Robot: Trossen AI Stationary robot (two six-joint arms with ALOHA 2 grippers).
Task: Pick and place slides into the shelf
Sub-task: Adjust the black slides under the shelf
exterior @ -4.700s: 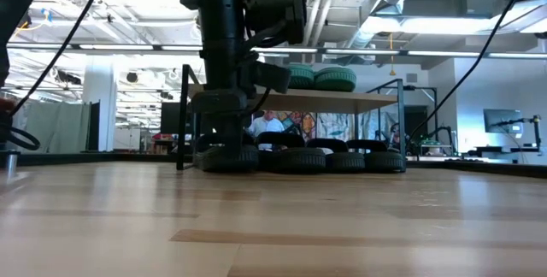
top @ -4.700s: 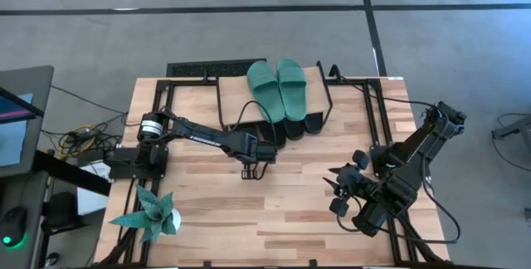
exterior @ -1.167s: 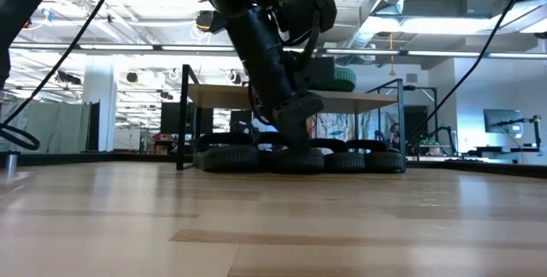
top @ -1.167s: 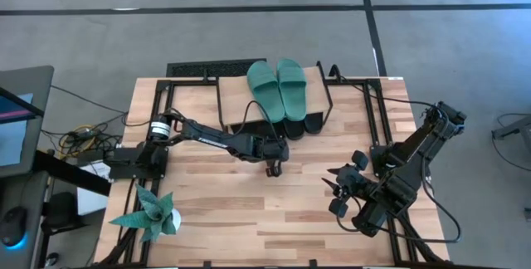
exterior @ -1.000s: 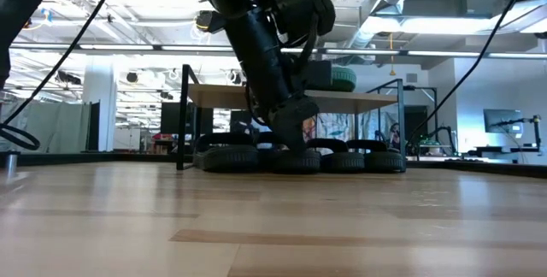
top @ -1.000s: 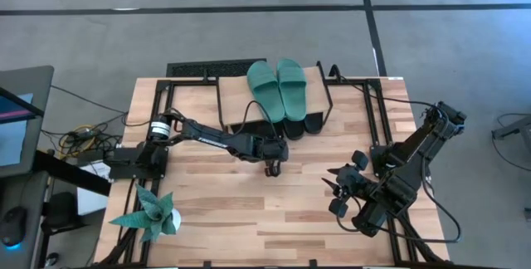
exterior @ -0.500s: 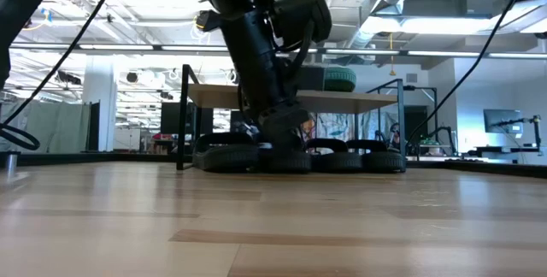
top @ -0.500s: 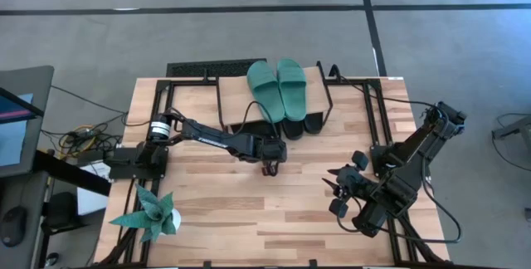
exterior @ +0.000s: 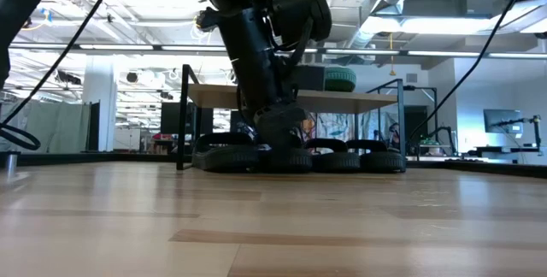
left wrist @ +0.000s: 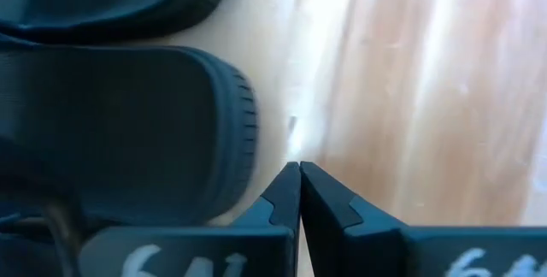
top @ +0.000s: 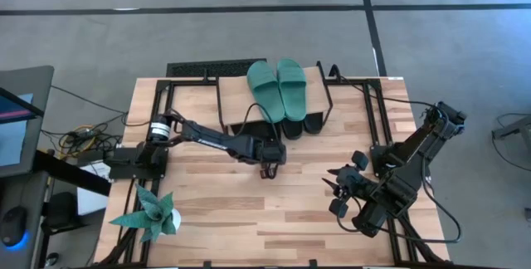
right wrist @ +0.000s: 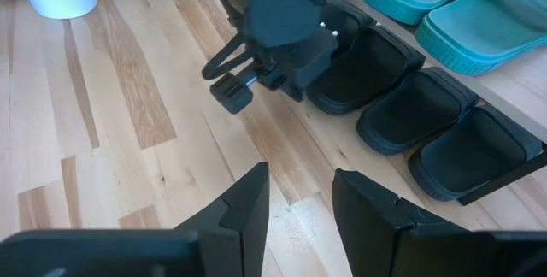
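Observation:
Two teal slides point(top: 280, 86) lie side by side on the shelf's slanted wood top point(top: 236, 95). Several black slides point(right wrist: 410, 110) stand in a row on the table under it, heels toward the table's near edge. My left gripper point(left wrist: 299, 173) is shut, pointing steeply down, with its fingertips point(top: 265, 172) low over the table just in front of the heel of one black slide point(left wrist: 162, 123). My right gripper point(right wrist: 299, 200) hangs open above the table's right part point(top: 340, 190), with nothing between its fingers. My left gripper's shut fingers stand right beside the rounded heel edge point(left wrist: 249, 144) of a black slide. A strip of bare table shows between the tips and the heel. I cannot tell whether the finger's side touches the slide lower down.
A teal paper plant in a white pot point(top: 151, 216) stands at the table's near left corner. The shelf's thin black legs point(exterior: 183, 119) rise at its ends. Bare wood lies between the two grippers point(top: 299, 211).
My left gripper, still shut, has tipped a little more steeply, and its fingertips have swung slightly toward the table's right, low in front of the black slides. The slides show no clear shift.

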